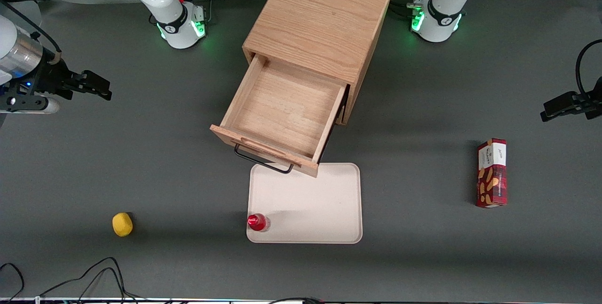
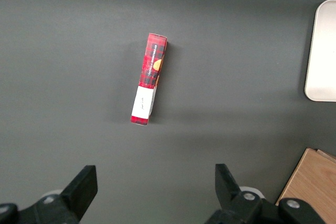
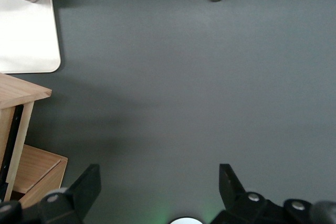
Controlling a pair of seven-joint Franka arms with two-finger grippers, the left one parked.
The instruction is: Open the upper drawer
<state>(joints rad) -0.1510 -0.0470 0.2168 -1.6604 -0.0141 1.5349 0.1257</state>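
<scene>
Taking the cabinet as my landmark: nearest the front camera and well off from it toward my working end, a yellow lemon lies on the grey counter. A red can stands on the near corner of the white tray in front of the cabinet. A red snack box lies toward the parked arm's end. The upper drawer is pulled far out of the cabinet, its wooden body bare, its black handle hanging over the tray's edge. My tool hovers above bare counter, well apart from the cabinet, fingers spread wide and gripping nothing.
</scene>
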